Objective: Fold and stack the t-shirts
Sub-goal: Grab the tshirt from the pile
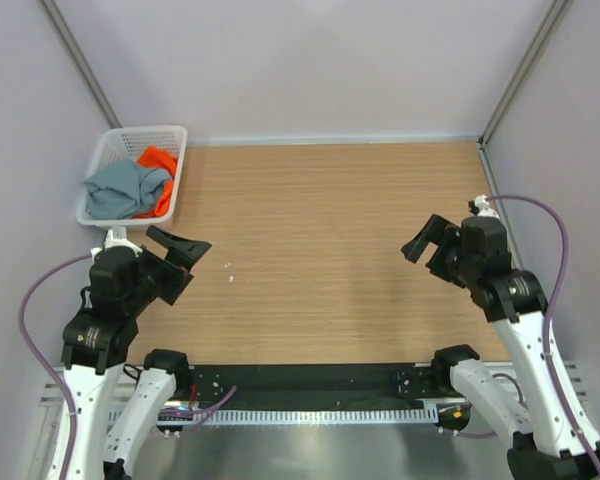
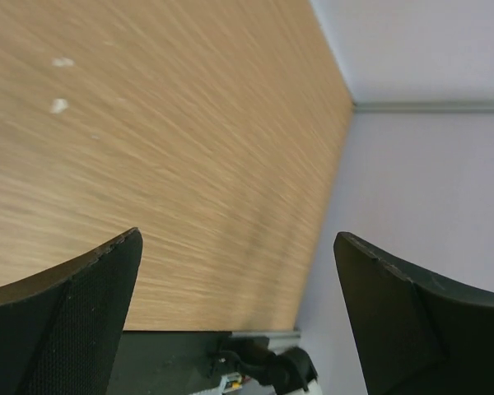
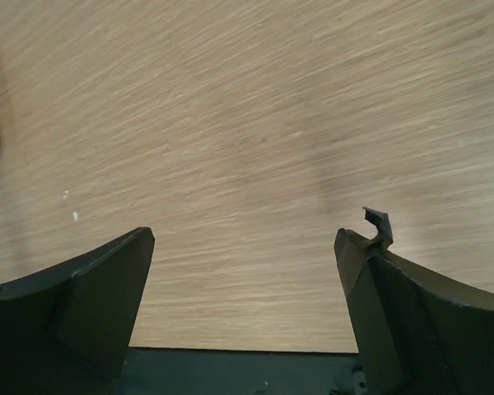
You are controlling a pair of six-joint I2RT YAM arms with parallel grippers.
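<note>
Grey-blue t-shirt [image 1: 115, 192] and orange t-shirt [image 1: 161, 163] lie bunched in white basket [image 1: 145, 132], upper left of the top view. My left gripper [image 1: 185, 262] and right gripper [image 1: 427, 252] both gape wide, holding nothing. Wrist views give mostly bare table [image 2: 148, 164]; left wrist catches two white specks [image 2: 59, 105].

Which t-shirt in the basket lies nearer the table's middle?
The orange t-shirt, on the white basket's right side; the grey-blue t-shirt bunches on its left.
</note>
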